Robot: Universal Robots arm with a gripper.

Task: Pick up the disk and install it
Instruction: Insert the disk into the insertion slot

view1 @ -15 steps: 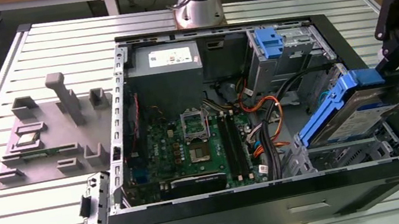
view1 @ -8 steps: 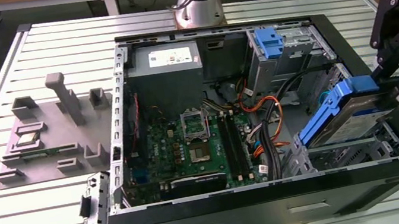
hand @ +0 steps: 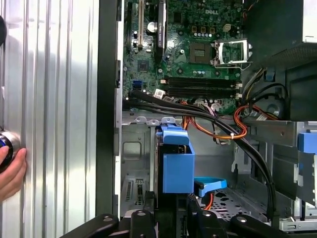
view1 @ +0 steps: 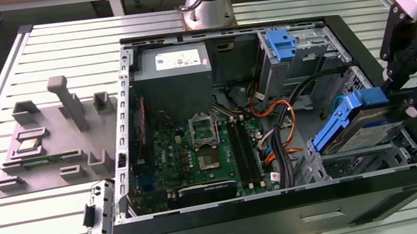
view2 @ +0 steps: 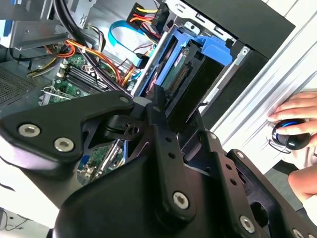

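The disk (view1: 350, 125), silver with a bright blue frame, hangs tilted over the metal drive bay (view1: 366, 160) at the front corner of the open computer case, on the exterior view's right. My gripper (view1: 397, 103) is shut on its end, coming in from outside the case wall. In the second wrist view the disk (view2: 200, 52) stands just past the black fingers (view2: 159, 116), its connector edge facing me. In the first wrist view the disk's blue frame (hand: 177, 169) sits edge-on above the gripper (hand: 171, 214), next to the bay wall (hand: 136, 163).
The case holds a green motherboard (view1: 205, 149), a grey power-supply box (view1: 173, 63), a blue latch on a metal cage (view1: 284, 45) and orange and black cables (view1: 280, 119). A grey fixture (view1: 53, 141) lies on the exterior view's left. A person's hand (view2: 297, 119) rests outside the case.
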